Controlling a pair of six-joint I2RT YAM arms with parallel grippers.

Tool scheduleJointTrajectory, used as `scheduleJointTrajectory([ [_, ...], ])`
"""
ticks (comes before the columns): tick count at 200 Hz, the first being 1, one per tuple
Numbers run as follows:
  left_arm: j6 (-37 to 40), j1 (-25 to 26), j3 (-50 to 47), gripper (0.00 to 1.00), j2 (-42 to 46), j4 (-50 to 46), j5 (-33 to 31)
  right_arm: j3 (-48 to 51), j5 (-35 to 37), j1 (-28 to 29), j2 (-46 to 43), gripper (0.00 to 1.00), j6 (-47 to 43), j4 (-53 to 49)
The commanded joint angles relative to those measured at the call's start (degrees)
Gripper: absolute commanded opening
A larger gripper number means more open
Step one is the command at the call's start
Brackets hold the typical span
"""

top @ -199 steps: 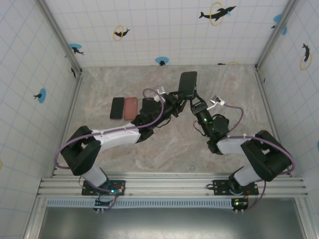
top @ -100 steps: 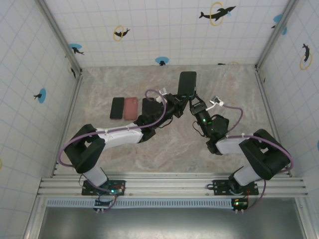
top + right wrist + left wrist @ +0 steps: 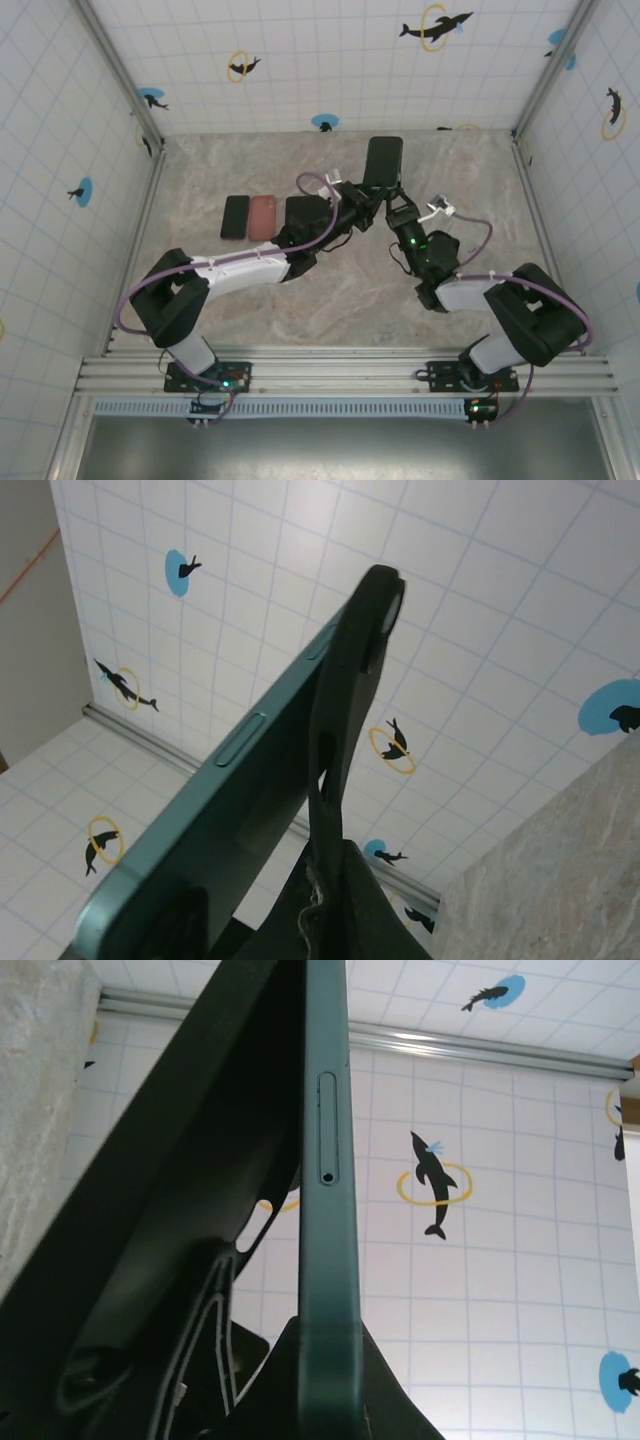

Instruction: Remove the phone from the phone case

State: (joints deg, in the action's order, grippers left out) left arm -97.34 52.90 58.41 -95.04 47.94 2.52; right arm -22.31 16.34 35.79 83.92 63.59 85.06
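Both are clamped tight: left gripper (image 3: 326,1385) pinches the phone (image 3: 325,1210), right gripper (image 3: 320,895) the phone case (image 3: 352,680). The long axis rises straight above both, between them.

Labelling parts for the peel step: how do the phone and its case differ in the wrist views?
Colour: the phone is teal, the case black. Shape: the phone's edge runs straight; the case splays away from it. Finish: the phone has a slight sheen, the case looks matte. Both are held up off the table.
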Motion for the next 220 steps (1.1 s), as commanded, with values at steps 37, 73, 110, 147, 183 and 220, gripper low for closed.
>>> scheduleJointTrajectory([
  [37,0.6,1.0,-1.8,0.0,3.5,3.4,1.2,0.3,6.3,-5.6,-1.5,0.0,0.6,-10.4],
  [73,-1.0,1.0,-4.3,0.0,3.7,4.8,1.4,-0.2,4.1,-7.1,-1.7,0.0,-0.9,-10.8],
  [110,-2.1,1.0,-5.0,0.0,2.0,6.0,1.5,-0.8,2.3,-6.7,-2.3,0.0,-3.8,-8.2],
  [147,-2.7,0.8,-4.7,0.0,0.4,7.3,2.2,-2.2,2.4,-5.7,-3.5,0.0,-6.7,-10.6],
  [183,-0.7,-0.9,-9.4,0.0,2.2,5.8,0.0,0.0,1.5,-9.1,-5.9,0.0,-4.4,-17.2],
  [220,0.7,-2.2,-12.4,0.0,0.2,6.8,-2.1,3.3,-0.8,-11.2,-9.2,0.0,-4.1,-22.8],
])
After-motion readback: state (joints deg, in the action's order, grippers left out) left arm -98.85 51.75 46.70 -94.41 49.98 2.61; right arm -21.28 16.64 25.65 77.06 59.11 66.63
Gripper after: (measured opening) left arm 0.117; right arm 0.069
